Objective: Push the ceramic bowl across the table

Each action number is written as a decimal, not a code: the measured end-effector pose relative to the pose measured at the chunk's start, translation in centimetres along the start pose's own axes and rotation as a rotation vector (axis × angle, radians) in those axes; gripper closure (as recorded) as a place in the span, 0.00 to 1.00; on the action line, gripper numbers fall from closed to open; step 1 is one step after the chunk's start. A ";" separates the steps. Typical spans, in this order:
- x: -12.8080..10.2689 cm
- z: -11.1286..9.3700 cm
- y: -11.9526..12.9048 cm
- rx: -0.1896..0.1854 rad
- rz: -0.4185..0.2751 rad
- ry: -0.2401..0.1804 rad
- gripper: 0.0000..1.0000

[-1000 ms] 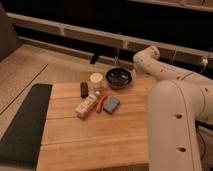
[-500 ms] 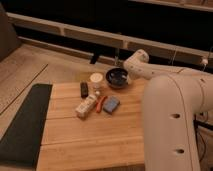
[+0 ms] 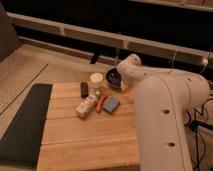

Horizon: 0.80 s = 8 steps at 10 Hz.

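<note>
The claw (image 3: 119, 80) sits just above the middle of the frame, right at the ceramic bowl (image 3: 114, 77) near the far edge of the bench (image 3: 85, 135); it merges with the bowl's dark shape, and whether it is apart or together cannot be told. From there the white arm (image 3: 137, 75) bends at a rounded joint just right of the bowl and runs down and right into a large white body that fills the lower right of the frame and is cut off by the bottom edge. The arm hides the bowl's right side and the bench's far right corner. The bowl stands just right of a white cup (image 3: 96, 80). Left of the cup and slightly nearer lies a small dark object (image 3: 84, 89), too dim to identify. Toward the bench's middle lie a white bottle (image 3: 86, 105) on its side, a thin red-orange item (image 3: 101, 103) beside it, and a blue sponge-like block (image 3: 111, 104) touching that. A dark grey mat (image 3: 22, 125) covers the bench's left end.
</note>
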 end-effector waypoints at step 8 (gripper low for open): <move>-11.7 1.0 -7.7 0.174 -0.178 -0.321 0.35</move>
